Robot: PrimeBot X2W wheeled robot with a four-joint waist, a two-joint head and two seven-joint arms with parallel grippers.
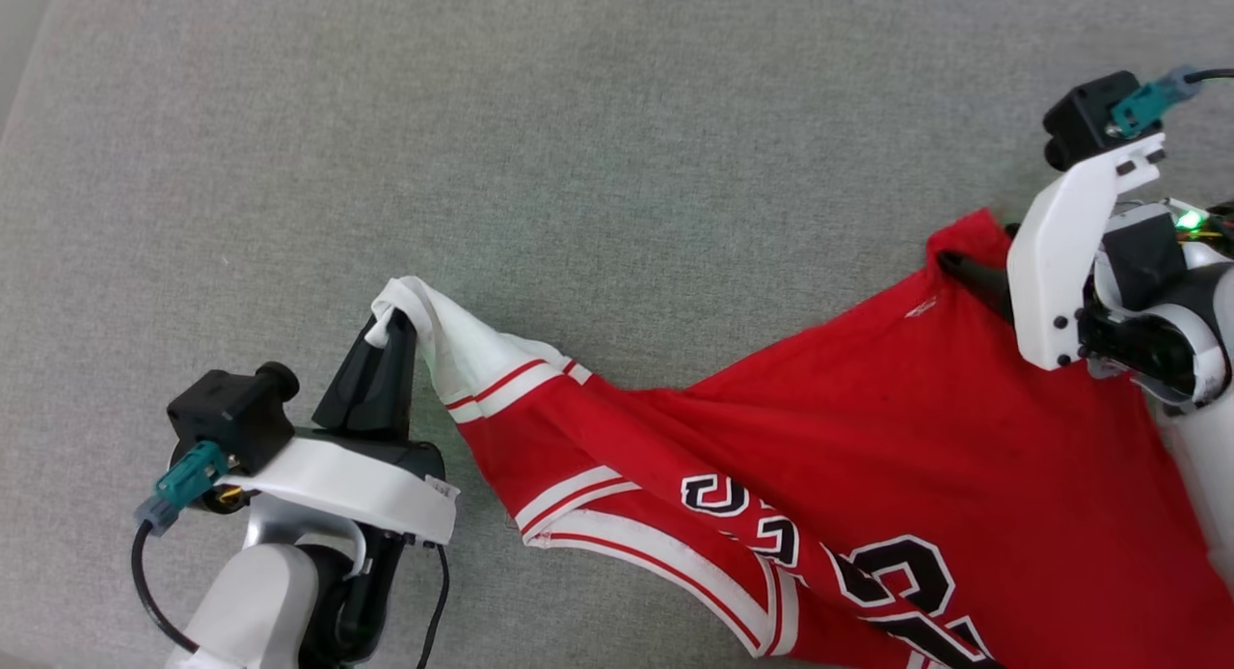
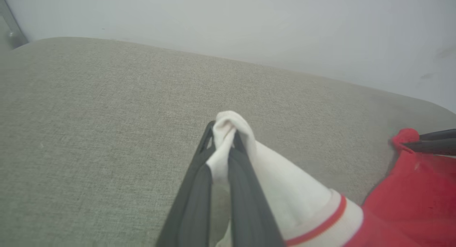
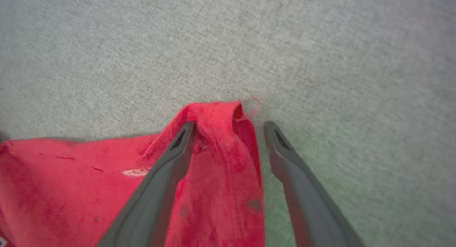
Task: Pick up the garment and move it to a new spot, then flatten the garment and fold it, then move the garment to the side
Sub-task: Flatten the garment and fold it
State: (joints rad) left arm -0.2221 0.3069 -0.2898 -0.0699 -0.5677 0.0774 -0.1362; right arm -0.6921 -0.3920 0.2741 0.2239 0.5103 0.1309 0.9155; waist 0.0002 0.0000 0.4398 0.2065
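Note:
The garment (image 1: 868,409), a red shirt with white sleeves and a white-and-black print, lies stretched and creased across the grey cloth surface. My left gripper (image 1: 390,320) is shut on the tip of the white sleeve (image 2: 285,190), which bunches up between its fingers (image 2: 199,190) and is lifted a little. At the shirt's far right corner my right gripper (image 3: 229,127) stands open. A raised fold of red cloth (image 3: 221,175) sits between its two fingers, touching the left one. In the head view that gripper (image 1: 954,264) is mostly hidden behind its white bracket.
The grey upholstered surface (image 1: 578,148) spreads wide to the left and beyond the shirt. A pale wall (image 2: 249,26) rises behind its rounded far edge. A black cable (image 1: 145,592) loops from my left wrist.

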